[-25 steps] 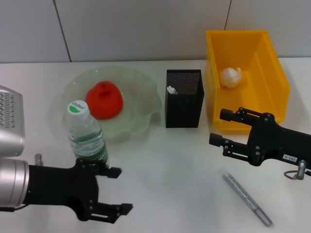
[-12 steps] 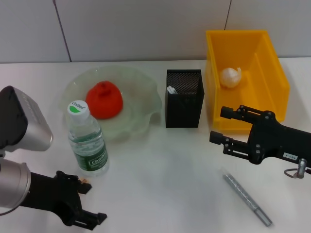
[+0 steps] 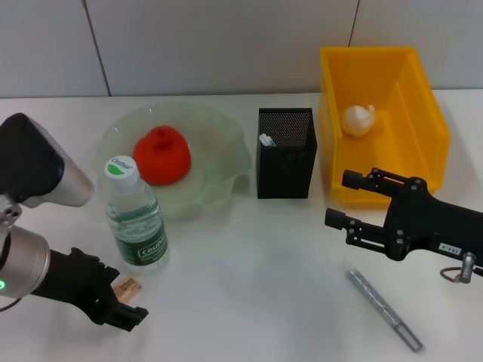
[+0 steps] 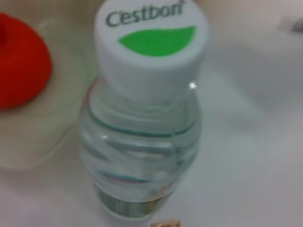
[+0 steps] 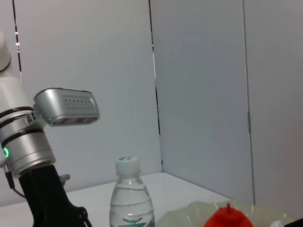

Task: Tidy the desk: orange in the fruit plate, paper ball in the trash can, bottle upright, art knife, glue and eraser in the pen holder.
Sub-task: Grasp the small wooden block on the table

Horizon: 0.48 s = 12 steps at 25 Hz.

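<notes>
The bottle [image 3: 136, 220] stands upright in front of the green fruit plate [image 3: 226, 162], which holds the orange [image 3: 162, 154]. My left gripper [image 3: 125, 301] is open at the front left, just clear of the bottle, over a small tan eraser [image 3: 127, 286]. The left wrist view shows the bottle [image 4: 147, 118] close up. The paper ball [image 3: 358, 119] lies in the yellow trash can [image 3: 419, 105]. The silver art knife [image 3: 383, 310] lies on the table, right of centre. My right gripper [image 3: 336, 199] hovers open above and behind it. Something white pokes up in the pen holder [image 3: 285, 162]; I cannot tell whether it is the glue.
The white table is bounded by a grey wall behind. The pen holder stands between the plate and the trash can. In the right wrist view the bottle [image 5: 130, 201], the orange [image 5: 229, 217] and the left arm [image 5: 42, 189] show.
My left gripper has drawn back toward the front left, uncovering the eraser. The bottle stays upright. The right arm has not moved.
</notes>
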Each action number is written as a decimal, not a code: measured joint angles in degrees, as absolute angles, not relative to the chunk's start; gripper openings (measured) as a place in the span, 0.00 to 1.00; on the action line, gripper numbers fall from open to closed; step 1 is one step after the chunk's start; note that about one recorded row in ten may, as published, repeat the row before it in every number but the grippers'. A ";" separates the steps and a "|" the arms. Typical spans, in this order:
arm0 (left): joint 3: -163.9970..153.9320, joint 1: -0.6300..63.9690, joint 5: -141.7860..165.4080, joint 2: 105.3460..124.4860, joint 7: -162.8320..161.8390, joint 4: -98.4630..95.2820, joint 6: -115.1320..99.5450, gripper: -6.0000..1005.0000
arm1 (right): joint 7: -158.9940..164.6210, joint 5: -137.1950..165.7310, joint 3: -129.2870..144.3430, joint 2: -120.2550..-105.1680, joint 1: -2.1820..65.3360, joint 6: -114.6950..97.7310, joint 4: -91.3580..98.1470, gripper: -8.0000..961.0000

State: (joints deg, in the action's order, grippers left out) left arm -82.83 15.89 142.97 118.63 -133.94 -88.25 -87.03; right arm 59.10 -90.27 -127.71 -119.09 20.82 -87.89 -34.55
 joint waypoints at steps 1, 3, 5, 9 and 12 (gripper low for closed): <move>-83.44 16.38 144.05 118.64 -134.96 -88.29 -87.03 0.83 | 58.91 -90.26 -127.70 -119.09 20.76 -87.89 -34.54 0.73; -84.88 17.28 146.29 118.65 -136.79 -88.35 -87.07 0.83 | 58.42 -90.27 -127.71 -119.10 20.65 -87.90 -34.46 0.73; -85.78 17.74 146.94 118.65 -137.57 -88.35 -87.16 0.83 | 58.32 -90.27 -127.71 -119.09 20.63 -87.89 -34.33 0.73; -87.25 18.45 147.90 118.66 -138.77 -88.36 -87.33 0.83 | 57.62 -90.27 -127.70 -119.10 20.63 -87.96 -33.55 0.73; -90.28 21.02 150.19 118.65 -142.46 -88.45 -88.03 0.83 | 57.18 -90.27 -127.70 -119.09 20.60 -88.21 -33.18 0.73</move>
State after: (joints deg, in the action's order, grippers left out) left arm -90.28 21.02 150.19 118.65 -142.46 -88.45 -88.03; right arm 57.18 -90.27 -127.70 -119.09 20.60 -88.21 -33.18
